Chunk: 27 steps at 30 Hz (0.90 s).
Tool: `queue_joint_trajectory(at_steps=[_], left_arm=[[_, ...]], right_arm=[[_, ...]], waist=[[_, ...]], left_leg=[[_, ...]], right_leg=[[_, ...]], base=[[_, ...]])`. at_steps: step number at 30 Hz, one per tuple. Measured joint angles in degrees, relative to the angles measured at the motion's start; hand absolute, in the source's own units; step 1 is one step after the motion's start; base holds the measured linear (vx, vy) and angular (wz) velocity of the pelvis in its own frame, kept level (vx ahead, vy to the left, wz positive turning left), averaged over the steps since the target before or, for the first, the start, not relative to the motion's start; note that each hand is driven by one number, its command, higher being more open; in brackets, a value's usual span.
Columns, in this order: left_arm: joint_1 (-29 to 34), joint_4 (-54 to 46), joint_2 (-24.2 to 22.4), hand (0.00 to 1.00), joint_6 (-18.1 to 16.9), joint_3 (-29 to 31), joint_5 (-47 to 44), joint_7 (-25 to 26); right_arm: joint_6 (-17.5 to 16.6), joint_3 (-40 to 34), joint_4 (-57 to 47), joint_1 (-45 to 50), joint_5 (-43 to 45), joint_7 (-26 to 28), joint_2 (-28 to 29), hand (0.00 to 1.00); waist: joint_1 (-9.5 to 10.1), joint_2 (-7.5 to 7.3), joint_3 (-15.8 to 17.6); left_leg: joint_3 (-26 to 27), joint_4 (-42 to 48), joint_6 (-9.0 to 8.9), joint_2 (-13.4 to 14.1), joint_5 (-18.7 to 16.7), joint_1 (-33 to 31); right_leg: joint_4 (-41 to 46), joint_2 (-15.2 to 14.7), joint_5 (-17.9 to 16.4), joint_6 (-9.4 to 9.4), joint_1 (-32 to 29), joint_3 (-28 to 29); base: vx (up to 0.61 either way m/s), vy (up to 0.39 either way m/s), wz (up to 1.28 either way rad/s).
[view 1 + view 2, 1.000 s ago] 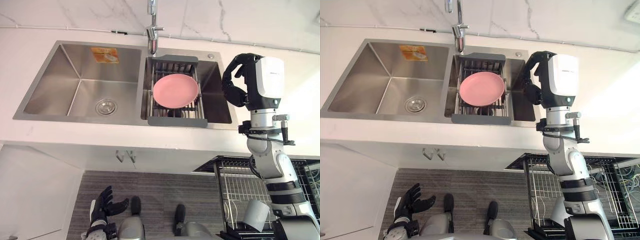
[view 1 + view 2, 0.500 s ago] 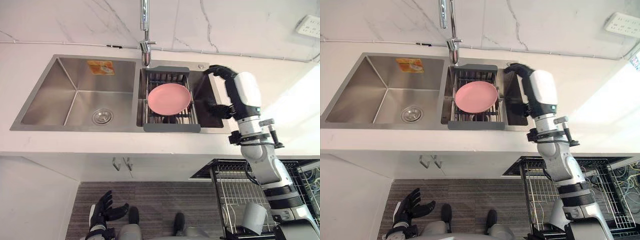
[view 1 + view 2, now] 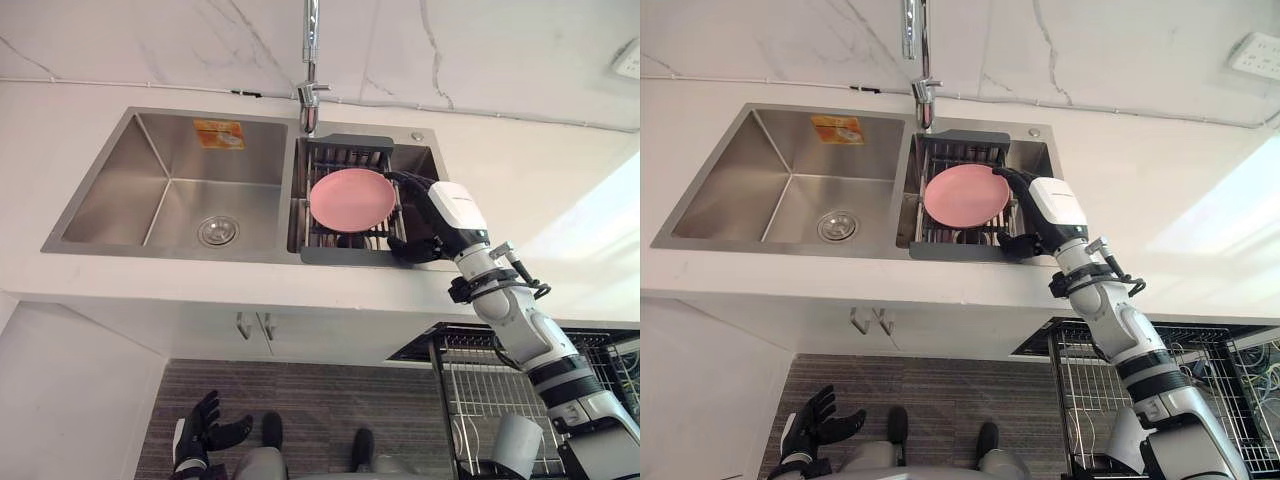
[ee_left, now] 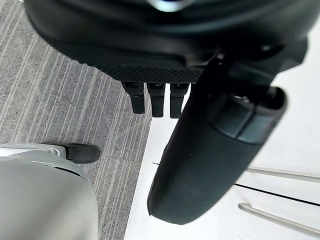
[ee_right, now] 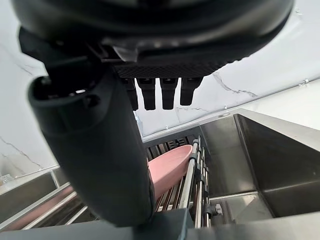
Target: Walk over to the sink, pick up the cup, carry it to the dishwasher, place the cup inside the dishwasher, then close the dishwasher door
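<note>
Cup's in neither hand, so pickup's only starting I'd say: right hand [image 3: 445, 215], fingers apart, is reaching into the sink [image 3: 110, 190] beside the plate [image 3: 352, 200] mid-frame, left hand [image 3: 205, 432] dangling open bottom left.

Your right hand [image 3: 447, 213] has come down from above the counter [image 3: 530, 190], to the right of the sink [image 3: 100, 190]. It is now low at the right basin, just beside the rack [image 3: 345, 256] and pink plate [image 3: 352, 199] (your head view shifted too, nothing in the sink moved).
</note>
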Motion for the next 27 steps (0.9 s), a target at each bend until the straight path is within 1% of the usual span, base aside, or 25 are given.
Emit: queue_joint_trajectory(at_steps=[11,21,23,27], left_arm=[[0.05,-0.04,-0.37,0.9,0.0,-0.01,-0.03,-0.01],[0.28,-0.06,-0.5,0.9,-0.01,-0.01,-0.62,-0.04],[0.33,-0.09,-0.54,0.9,-0.01,-0.01,-0.65,-0.04],[0.32,-0.21,-0.75,0.9,-0.02,0.0,-1.1,-0.05]], right_arm=[[3.21,1.01,5.32,-3.49,-4.09,-0.93,0.26,0.9],[3.87,2.38,11.55,-8.43,-4.53,-1.01,1.41,0.9],[4.49,3.24,12.79,-9.95,-4.59,-1.01,1.43,0.9],[4.93,3.48,14.21,-11.2,-5.75,-0.99,1.44,0.9]], waist=[[1.31,0.01,0.0],[1.69,0.08,0.05],[1.77,0.17,0.12],[2.38,0.28,0.23]], left_leg=[[-0.76,-0.01,0.15,-0.21,0.12,-0.5],[-1.39,0.0,0.35,-0.45,0.28,-1.78],[-1.54,0.0,0.39,-0.59,0.31,-1.99],[-1.78,0.0,0.44,-0.79,0.34,-2.18]], right_leg=[[-0.02,-0.09,-0.02,0.01,-0.07,-0.75],[-0.01,-0.27,-0.01,0.04,-0.89,-1.4],[-0.02,-0.38,0.01,0.09,-0.97,-1.52],[-0.02,-0.58,-0.01,0.17,-1.04,-1.73]], base=[[0.0,0.002,0.04],[0.0,0.002,0.02],[0.01,0.005,0.02],[0.0,0.005,0.02]])
